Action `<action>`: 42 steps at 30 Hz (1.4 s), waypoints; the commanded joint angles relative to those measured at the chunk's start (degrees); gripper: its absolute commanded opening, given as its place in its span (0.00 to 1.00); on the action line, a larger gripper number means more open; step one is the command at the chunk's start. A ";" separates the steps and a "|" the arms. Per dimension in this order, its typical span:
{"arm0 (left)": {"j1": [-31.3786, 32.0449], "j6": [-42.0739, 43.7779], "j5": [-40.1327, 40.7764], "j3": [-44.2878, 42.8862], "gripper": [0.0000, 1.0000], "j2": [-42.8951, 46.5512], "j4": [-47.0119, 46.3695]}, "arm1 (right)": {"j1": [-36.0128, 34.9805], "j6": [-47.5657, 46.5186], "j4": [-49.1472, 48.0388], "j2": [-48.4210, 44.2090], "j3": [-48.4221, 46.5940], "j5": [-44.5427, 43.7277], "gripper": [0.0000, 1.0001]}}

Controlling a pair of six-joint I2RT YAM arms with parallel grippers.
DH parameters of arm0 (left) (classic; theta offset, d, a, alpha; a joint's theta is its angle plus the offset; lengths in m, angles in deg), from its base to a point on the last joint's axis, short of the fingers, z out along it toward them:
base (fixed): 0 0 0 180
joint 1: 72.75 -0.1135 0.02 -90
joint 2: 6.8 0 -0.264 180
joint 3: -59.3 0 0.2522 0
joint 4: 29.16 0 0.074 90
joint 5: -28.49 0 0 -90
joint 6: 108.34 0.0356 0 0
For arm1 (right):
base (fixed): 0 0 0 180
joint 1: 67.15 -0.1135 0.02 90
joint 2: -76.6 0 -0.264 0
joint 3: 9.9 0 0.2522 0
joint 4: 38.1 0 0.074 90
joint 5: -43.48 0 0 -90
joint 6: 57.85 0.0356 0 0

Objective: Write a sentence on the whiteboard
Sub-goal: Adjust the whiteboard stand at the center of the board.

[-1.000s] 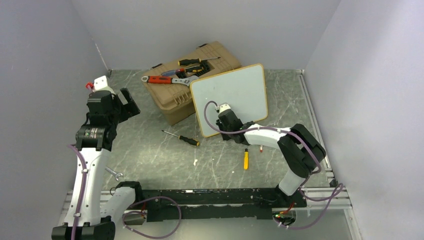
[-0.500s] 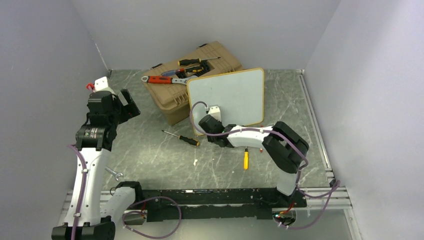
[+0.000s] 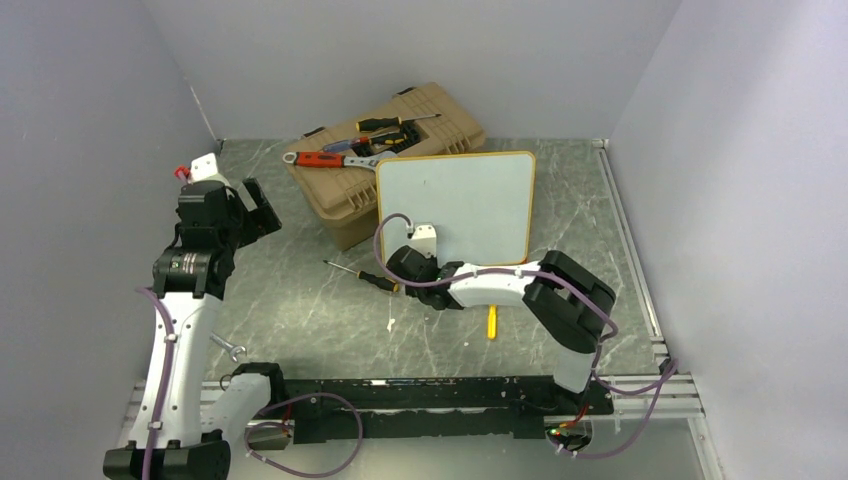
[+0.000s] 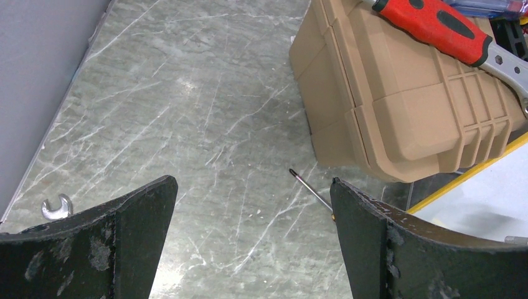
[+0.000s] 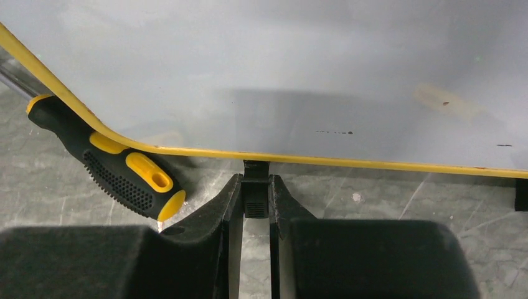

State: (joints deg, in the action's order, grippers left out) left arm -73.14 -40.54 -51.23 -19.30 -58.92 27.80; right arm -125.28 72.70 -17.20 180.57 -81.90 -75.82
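Since a second earlier the whiteboard has been swung square to the table and drawn leftward, and the right gripper has been carried with it toward the screwdriver. That gripper is seen clamped on a black clip foot under the board's yellow-framed near edge. The board's far-left corner is met by the toolbox; bare table is left to its right. The left gripper is held wide apart over open table left of the toolbox. A second foot is cut off at the picture's edge, and only faint specks can be made out on the board.
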 commanded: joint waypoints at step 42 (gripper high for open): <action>5.92 2.67 -18.42 2.67 0.95 -3.19 -6.43 | 35.02 -4.70 24.41 -41.93 19.88 19.93 0.61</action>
State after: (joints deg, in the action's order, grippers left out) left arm -68.57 -35.69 -65.59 -17.57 -62.89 25.09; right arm -96.69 69.73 5.73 140.15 -64.96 -61.13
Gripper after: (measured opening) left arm 0.953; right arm 0.621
